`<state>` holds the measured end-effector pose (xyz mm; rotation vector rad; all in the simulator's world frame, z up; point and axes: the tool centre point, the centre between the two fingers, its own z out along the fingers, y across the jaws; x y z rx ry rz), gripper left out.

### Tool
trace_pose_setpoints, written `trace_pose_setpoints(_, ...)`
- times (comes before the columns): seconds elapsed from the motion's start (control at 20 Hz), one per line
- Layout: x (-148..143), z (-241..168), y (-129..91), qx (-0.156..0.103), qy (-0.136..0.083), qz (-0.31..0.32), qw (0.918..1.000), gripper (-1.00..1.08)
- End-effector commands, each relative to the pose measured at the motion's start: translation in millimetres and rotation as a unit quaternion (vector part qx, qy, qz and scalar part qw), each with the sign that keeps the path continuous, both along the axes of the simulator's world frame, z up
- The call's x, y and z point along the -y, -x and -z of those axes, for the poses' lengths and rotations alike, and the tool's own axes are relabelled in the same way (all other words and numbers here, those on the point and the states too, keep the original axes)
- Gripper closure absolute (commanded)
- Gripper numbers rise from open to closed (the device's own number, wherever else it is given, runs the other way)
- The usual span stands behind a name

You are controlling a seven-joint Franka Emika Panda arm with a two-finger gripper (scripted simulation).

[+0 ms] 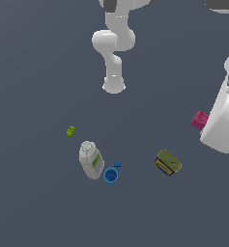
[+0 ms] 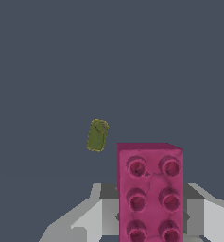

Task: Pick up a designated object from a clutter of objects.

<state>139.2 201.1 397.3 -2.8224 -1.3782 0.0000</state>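
I read this as the lift stage: the magenta brick (image 2: 150, 191) sits clamped in my tool (image 2: 150, 215), its studded face filling the wrist view with a grey finger (image 2: 108, 208) pressed to each long side. In the exterior view the same brick (image 1: 199, 120) pokes out from the white bulk of the arm's end (image 1: 222, 120), and it looks to be carried above the counter (image 1: 38, 202) rather than resting on it, though I cannot be sure of the height from this angle

Taking the olive-yellow tin (image 1: 168, 162) as my landmark, the brick hangs up and towards the exterior view's right of it, well apart. The grey bottle (image 1: 91, 159) and blue cup (image 1: 111, 175) lie together on the tin's other side, and the lime-green brick (image 1: 70, 130) sits beyond the bottle, farther still. The wrist view shows the lime-green brick (image 2: 97, 135) small and far below

As for pose, the arm reaches out from its base (image 1: 114, 86), with the wrist close to the exterior camera. Next I judge it only calls for holding the clamp firm and raising steadily; the brick is small and smooth-sided, so a jerk could let it slip
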Motion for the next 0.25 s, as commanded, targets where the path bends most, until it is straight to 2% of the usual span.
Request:
trace_pose_setpoints(0.0,-0.7,-2.7,-0.9,0.000,0.000,0.000,1.0000,1.08)
trace_pose_setpoints(0.2,-0.8,-3.6,-1.5,0.000,0.000,0.000,1.0000,1.08)
